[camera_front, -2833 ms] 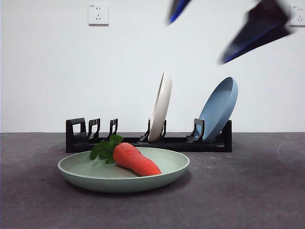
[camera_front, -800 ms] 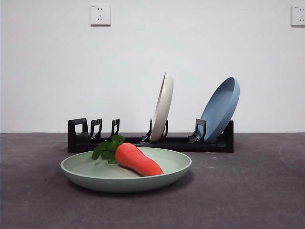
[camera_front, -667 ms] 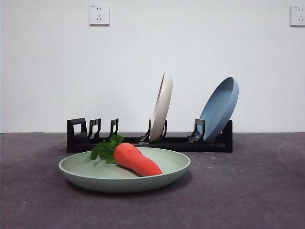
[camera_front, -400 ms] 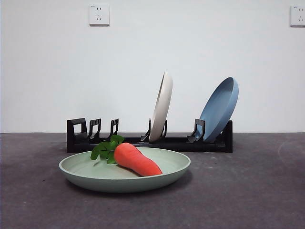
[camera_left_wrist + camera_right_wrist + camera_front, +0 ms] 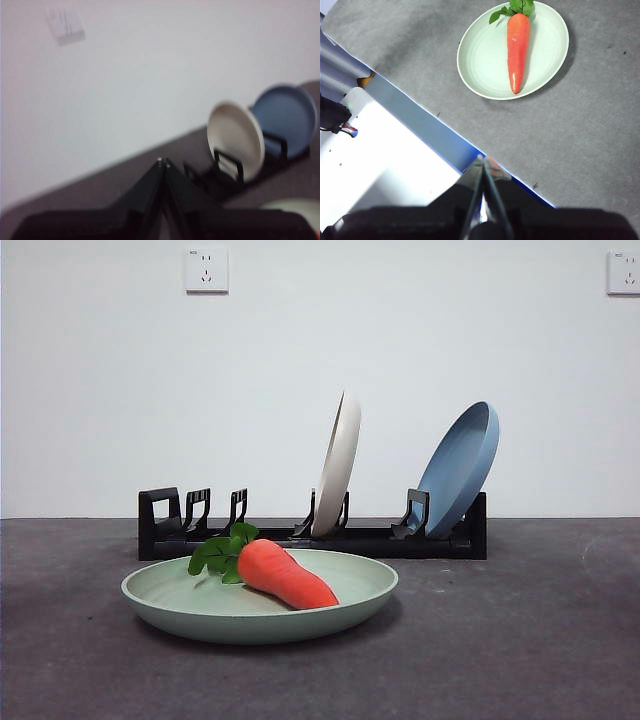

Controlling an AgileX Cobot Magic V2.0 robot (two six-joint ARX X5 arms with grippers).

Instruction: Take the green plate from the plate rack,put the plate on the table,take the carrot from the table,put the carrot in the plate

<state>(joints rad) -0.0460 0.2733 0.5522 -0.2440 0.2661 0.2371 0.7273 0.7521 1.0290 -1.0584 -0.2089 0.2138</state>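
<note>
The green plate [image 5: 200,605] lies flat on the dark grey table [image 5: 520,640], in front of the black plate rack [image 5: 300,535]. The carrot [image 5: 285,575] lies in the plate with its leaves toward the rack. The right wrist view shows the plate [image 5: 485,60] and the carrot [image 5: 517,50] from high above. My right gripper [image 5: 483,162] is shut and empty, far from the plate over the table's edge. My left gripper [image 5: 162,162] is shut and empty, raised and facing the wall. A bit of the green plate [image 5: 295,212] shows there. Neither gripper shows in the front view.
A cream-white plate [image 5: 338,465] and a blue plate [image 5: 460,470] stand upright in the rack; both show in the left wrist view, cream [image 5: 235,140] and blue [image 5: 287,120]. The rack's left slots stand vacant. A blue-edged white surface [image 5: 385,165] lies beyond the table's edge.
The blurred black and blue arm parts at the top right of the front view 3.2 s ago have left the view. The plate, carrot and rack have not moved.
</note>
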